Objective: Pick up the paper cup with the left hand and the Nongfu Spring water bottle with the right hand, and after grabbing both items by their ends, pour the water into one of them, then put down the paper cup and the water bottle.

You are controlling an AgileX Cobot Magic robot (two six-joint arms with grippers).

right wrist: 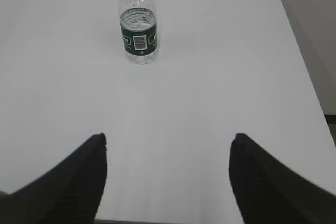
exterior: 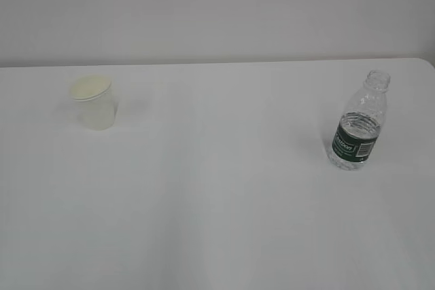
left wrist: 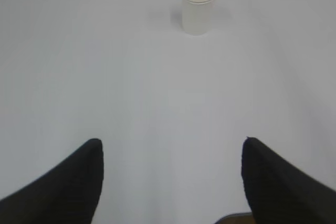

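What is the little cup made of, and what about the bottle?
The paper cup looks like matte off-white paper: dull walls, rolled rim. The Nongfu Spring water bottle looks like clear, shiny plastic: you see through its ribbed sides, and a green printed label wraps it.

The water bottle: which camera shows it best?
The exterior view: the whole water bottle shows, its open mouth and water level included. The right wrist view shows its label and barcode sharply but cuts off the mouth. The left wrist view misses it.
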